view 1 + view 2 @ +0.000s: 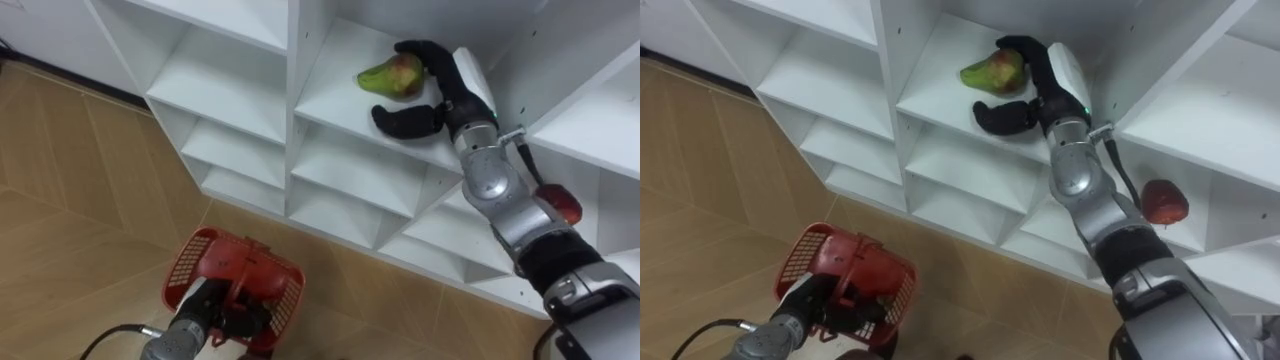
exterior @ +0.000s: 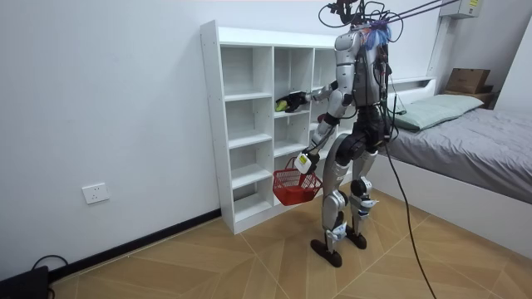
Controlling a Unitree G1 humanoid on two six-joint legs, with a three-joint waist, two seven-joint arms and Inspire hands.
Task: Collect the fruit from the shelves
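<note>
**Pear on the shelf, my right hand just at it**

Pear, green with a red cheek, lies on a middle shelf of the white closet, near the divider. My right hand is inside the same compartment and is widely spread. The fingers bend over the right end of the pear and seem to touch it. The thumb lies on the board in front, apart from the fruit. The grasp is not closed.

My left hand hangs low and is curled round the handle of a red basket above the wooden floor. One red apple lies in the next compartment on my right, lower, beside my forearm.
</note>
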